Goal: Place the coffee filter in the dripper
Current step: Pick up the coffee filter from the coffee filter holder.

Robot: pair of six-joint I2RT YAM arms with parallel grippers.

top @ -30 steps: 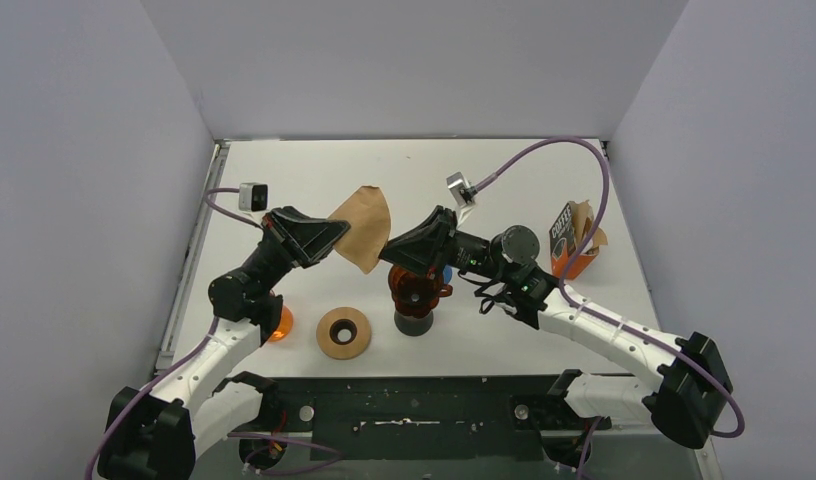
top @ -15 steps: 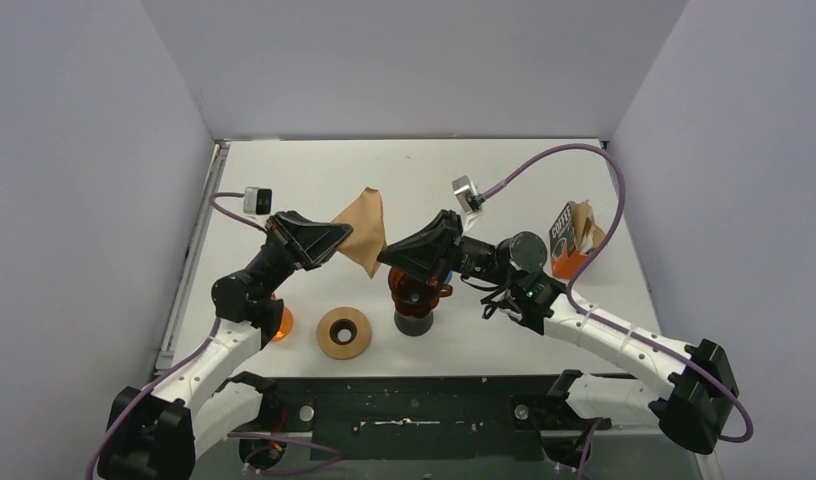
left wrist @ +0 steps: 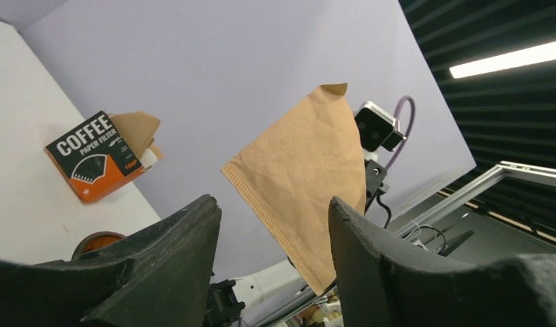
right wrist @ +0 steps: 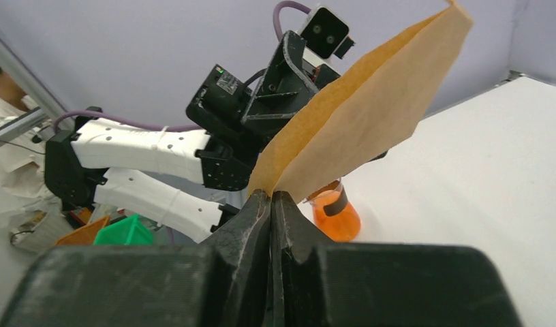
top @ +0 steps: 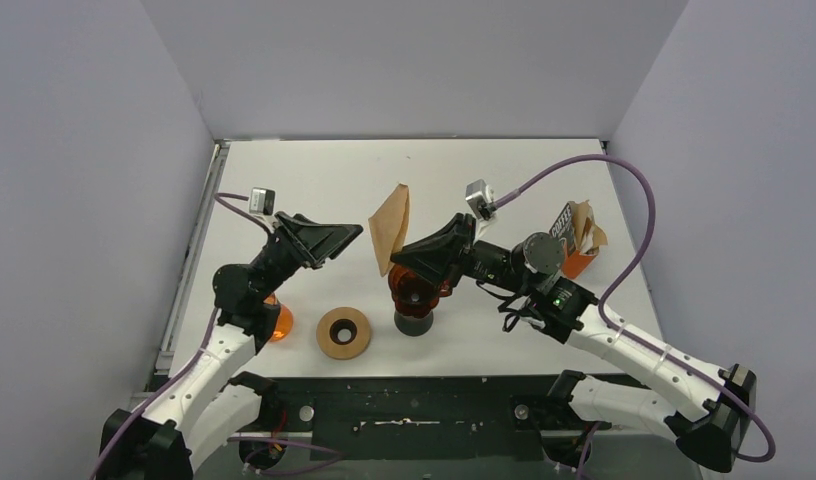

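White tabletop below: the right gripper (top: pixel 396 258) pinches the coffee filter (top: pixel 391 228) by its lower corner, and the paper stands above the jaws. The left gripper (top: pixel 347 243) gapes wide, clear of it (the right alone carries). The next move probably calls for turning the filter point-down into the dripper (top: pixel 419 290) beneath.

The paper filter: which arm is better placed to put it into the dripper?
Right. The right hand is shut on the filter at its lower corner, close by the orange dripper. The left hand is open, off to the side, holding nothing.
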